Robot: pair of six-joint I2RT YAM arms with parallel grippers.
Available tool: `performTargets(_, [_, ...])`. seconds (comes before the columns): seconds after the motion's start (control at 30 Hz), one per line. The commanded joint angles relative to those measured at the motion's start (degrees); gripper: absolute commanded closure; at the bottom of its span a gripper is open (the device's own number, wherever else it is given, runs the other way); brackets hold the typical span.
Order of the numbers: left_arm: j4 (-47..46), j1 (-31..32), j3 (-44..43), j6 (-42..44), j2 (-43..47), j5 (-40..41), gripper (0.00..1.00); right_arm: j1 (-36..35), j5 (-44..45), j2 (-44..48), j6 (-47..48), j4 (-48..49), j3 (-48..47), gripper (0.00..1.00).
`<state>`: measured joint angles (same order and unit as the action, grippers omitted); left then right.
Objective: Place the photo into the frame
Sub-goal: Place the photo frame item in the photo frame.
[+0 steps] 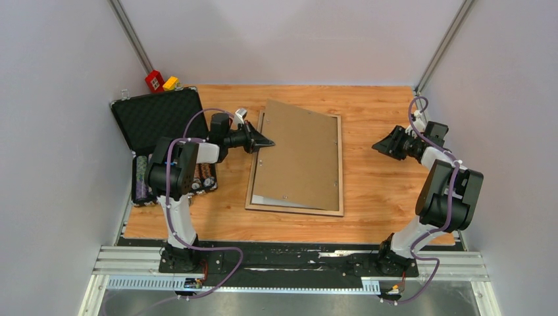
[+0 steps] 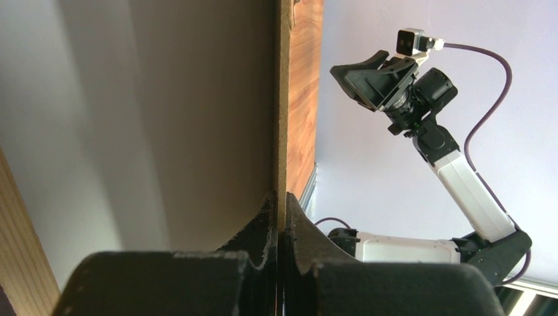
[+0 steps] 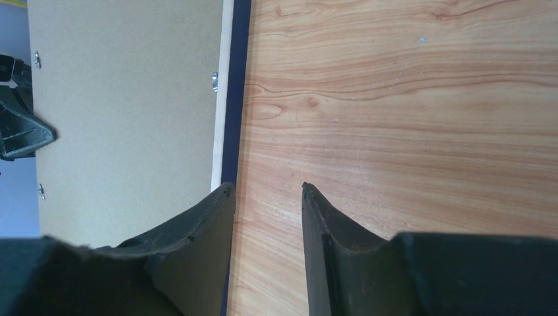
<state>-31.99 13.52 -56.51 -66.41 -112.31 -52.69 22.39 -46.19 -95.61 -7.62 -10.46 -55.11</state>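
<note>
Brown hardboard panel (image 1: 299, 155) tilts over tan wooden frame (image 1: 296, 210); the left wrist and top views show left claw (image 2: 281, 209) clamped on its edge; right claw (image 3: 268, 192) half-open, apparently empty.

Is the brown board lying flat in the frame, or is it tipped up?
Tipped up. The left gripper pinches the backing board by its left edge, and it sits crooked over the frame, far corner poking past.
</note>
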Motion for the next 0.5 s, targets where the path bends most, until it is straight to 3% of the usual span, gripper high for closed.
performTargets(0.0, [0.47, 0.72, -2.48, 1.77, -0.37, -3.06, 1.00, 0.46, -1.59, -0.56, -0.04, 1.67, -0.20, 0.59])
performTargets(0.17, [4.20, 0.72, -3.35, 4.14, -0.44, -2.38, 0.99, 0.55, -1.62, -0.54, -0.03, 1.67, -0.18, 0.59])
performTargets(0.47, [7.57, 0.72, -5.08, 5.69, -2.20, -2.46, 0.82, 0.71, -1.84, -0.45, -0.03, 1.67, -0.12, 0.59])
